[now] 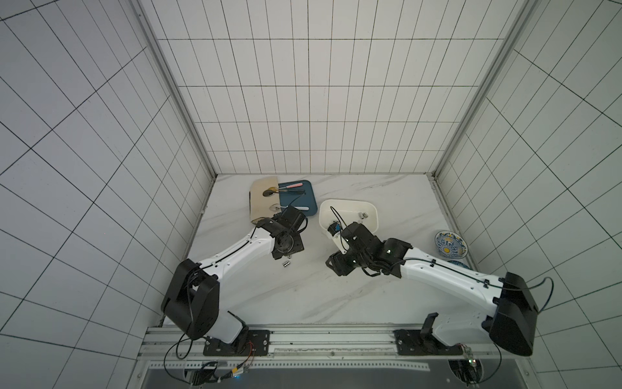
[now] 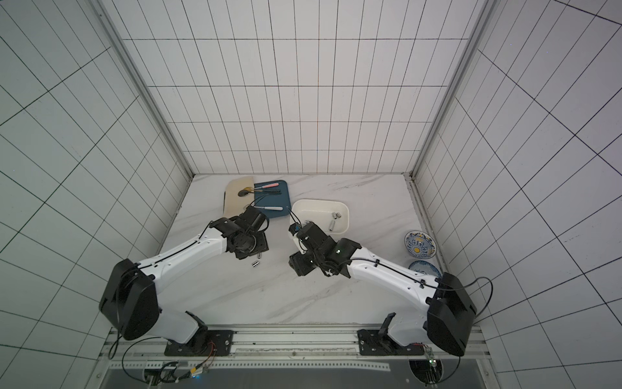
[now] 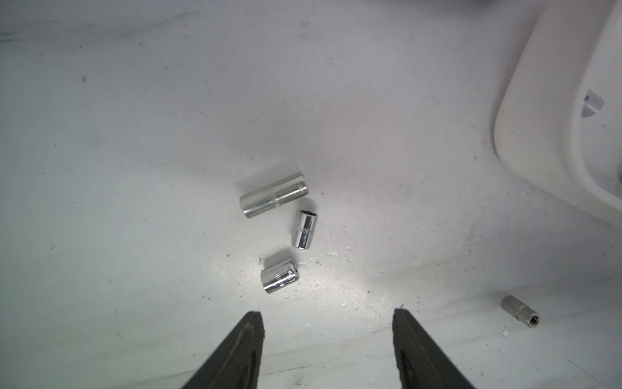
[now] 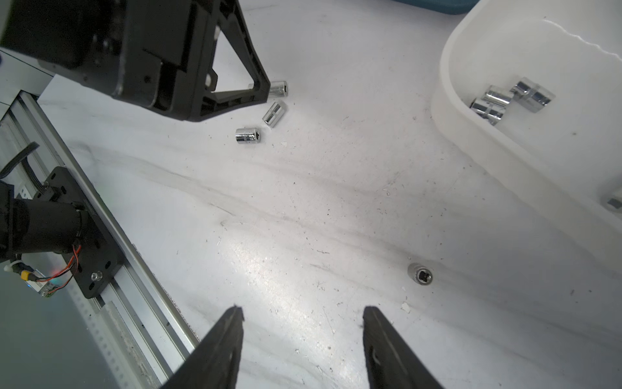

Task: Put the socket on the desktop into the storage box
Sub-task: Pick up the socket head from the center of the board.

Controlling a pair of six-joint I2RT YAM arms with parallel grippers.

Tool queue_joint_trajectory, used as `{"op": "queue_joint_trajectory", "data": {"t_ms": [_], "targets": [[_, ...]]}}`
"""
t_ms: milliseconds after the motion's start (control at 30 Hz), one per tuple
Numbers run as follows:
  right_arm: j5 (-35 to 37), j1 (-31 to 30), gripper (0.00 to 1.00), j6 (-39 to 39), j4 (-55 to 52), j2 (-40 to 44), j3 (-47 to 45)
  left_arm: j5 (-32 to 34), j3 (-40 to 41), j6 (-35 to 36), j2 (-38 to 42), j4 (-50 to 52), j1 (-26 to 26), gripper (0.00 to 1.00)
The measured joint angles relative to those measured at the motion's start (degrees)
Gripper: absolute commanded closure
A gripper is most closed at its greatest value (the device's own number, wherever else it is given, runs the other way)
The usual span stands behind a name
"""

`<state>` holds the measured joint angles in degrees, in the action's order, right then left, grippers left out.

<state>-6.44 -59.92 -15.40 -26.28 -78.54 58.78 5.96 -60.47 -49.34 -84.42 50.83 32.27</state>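
Three chrome sockets lie on the marble desktop just ahead of my left gripper: a long one, a slim one and a short one. Its jaws stand open with nothing between them. A fourth socket lies alone, ahead and to one side of my right gripper, which is open and empty. The white storage box sits at the back right, its near end under the right wrist. Several sockets lie inside it. In both top views the desktop sockets peek out beside the left wrist.
A dark-blue tray with hand tools and a beige mat sit at the back left. A patterned plate and another blue dish stand by the right wall. An aluminium rail runs along the front edge.
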Motion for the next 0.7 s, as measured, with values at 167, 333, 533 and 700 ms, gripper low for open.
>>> {"op": "queue_joint_trajectory", "data": {"t_ms": [167,333,533,700], "targets": [[0.5,-1.66,0.4,0.61,0.72,-1.44,0.24,0.13,2.84,-2.21,1.09,-0.24,-0.48,0.38],[1.2,-1.97,0.4,0.74,0.81,-1.6,0.24,-0.02,4.26,-3.63,0.39,-0.92,-0.5,0.41],[1.88,-1.97,0.41,0.79,0.83,-1.6,0.24,0.0,5.22,-4.15,-2.58,-2.54,-0.52,0.43],[2.6,-1.97,0.4,0.79,0.92,-1.6,0.24,-0.13,5.84,-4.24,-4.9,-3.78,-0.61,0.44]]}}
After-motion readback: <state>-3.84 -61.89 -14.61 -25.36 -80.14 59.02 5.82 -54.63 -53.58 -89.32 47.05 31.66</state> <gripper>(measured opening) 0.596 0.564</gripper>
